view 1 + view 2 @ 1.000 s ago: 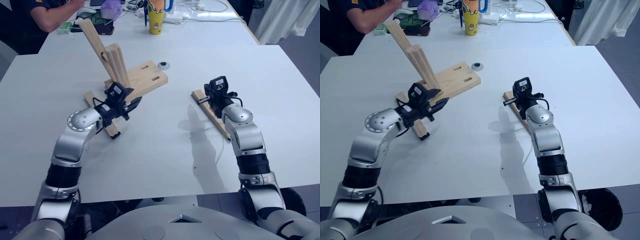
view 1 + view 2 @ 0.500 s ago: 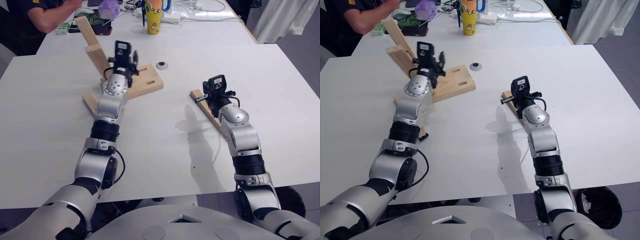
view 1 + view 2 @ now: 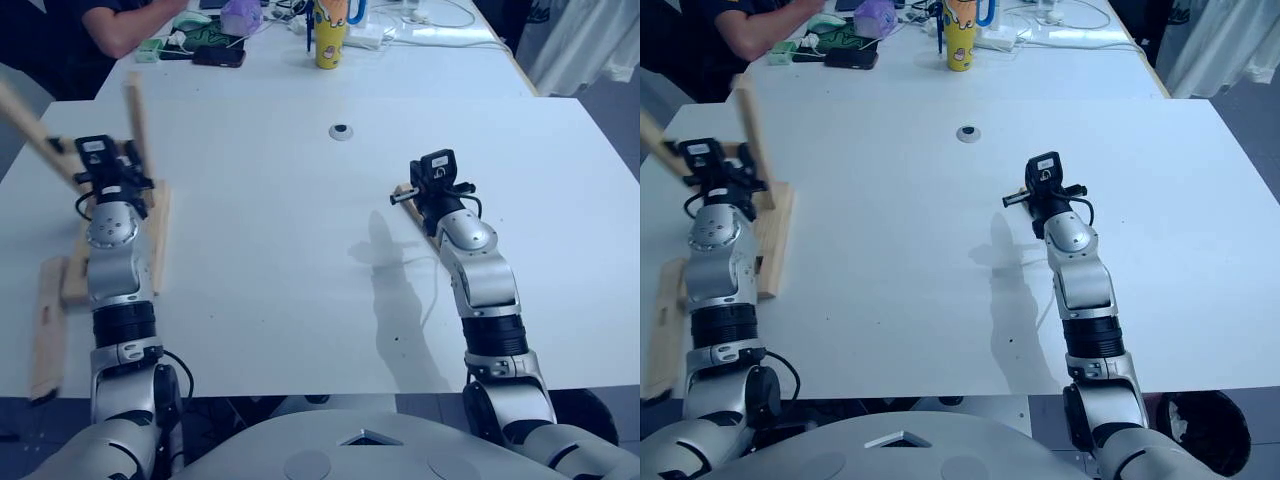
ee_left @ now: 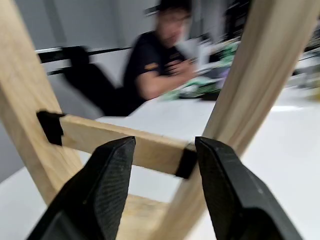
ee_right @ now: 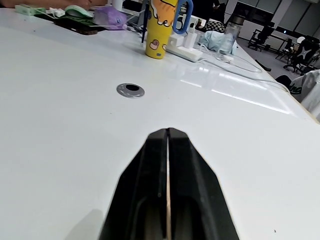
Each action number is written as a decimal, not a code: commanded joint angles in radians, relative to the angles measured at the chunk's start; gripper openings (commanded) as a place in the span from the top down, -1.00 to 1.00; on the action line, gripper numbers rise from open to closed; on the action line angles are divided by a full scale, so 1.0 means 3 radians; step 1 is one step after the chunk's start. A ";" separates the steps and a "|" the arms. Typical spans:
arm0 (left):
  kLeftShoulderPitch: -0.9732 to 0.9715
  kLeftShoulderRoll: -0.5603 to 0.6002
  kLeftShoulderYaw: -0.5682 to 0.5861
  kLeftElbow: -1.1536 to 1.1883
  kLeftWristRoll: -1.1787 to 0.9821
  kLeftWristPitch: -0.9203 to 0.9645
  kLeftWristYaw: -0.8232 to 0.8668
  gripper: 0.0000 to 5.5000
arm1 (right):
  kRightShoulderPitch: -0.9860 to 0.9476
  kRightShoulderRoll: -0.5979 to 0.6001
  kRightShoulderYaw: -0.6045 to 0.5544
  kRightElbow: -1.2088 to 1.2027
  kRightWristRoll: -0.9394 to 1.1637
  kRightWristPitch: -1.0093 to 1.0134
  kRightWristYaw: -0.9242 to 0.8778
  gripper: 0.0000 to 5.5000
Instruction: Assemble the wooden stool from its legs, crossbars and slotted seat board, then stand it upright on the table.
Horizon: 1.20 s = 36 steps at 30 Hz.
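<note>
Looking at the stool (image 3: 158,240), we find it half-built at the desk's left edge, its legs tilted upward. A crossbar (image 4: 147,151) joins two of them, and our left claw (image 4: 165,145) is released, fingers spread before it. Nearer the right edge, our right claw (image 5: 167,132) is clenched empty above a loose bar (image 3: 403,189).

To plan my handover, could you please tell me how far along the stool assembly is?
Done: two legs joined by a crossbar, by the seat board at the table's left edge. In hand: left gripper open astride that crossbar; right gripper shut, over a loose wooden piece. Left: fit that piece, then stand it all upright.
</note>
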<state>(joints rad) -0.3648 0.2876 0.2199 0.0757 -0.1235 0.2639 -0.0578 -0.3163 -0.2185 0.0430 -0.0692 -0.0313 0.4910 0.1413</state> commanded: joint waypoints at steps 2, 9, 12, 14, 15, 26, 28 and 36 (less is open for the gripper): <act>0.0342 -0.0065 -0.0279 -0.0676 -0.0399 0.0221 -0.0586 0.19 | 0.0077 -0.0048 -0.0016 -0.0068 -0.0006 0.0069 0.0054 1.00; 0.0512 0.0069 -0.0098 -0.0791 -0.0431 0.0327 -0.0595 0.19 | 0.0083 -0.0076 -0.0022 -0.0078 -0.0003 0.0087 0.0072 1.00; 0.0516 0.0143 -0.0009 -0.0801 -0.0342 0.0296 -0.0504 0.19 | 0.0067 -0.0088 -0.0034 -0.0076 0.0003 0.0093 0.0085 1.00; 0.0528 0.0289 0.0097 -0.0629 -0.0172 0.0281 -0.0390 0.19 | 0.0070 -0.0097 -0.0043 -0.0077 0.0006 0.0088 0.0095 1.00; 0.0552 0.0393 0.0131 -0.0492 -0.0060 0.0280 -0.0350 0.19 | 0.0070 -0.0100 -0.0044 -0.0078 0.0007 0.0087 0.0100 1.00; 0.0425 0.1188 -0.0188 0.1183 0.0780 -0.0389 -0.0471 0.19 | 0.0073 -0.0117 -0.0060 -0.0065 0.0010 0.0089 0.0126 1.00; 0.0332 0.1188 -0.0267 0.1402 0.0824 -0.0529 -0.0515 0.19 | 0.0081 -0.0116 -0.0059 -0.0065 0.0010 0.0084 0.0128 1.00; 0.0052 0.1134 -0.0411 0.2054 0.0855 -0.0840 -0.0573 0.19 | 0.0094 -0.0115 -0.0043 -0.0098 0.0010 0.0113 0.0148 1.00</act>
<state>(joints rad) -0.3294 0.6319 0.1136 0.6446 0.1209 0.0246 -0.2186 -0.2871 -0.2531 0.0287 -0.0828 -0.0309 0.5098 0.1788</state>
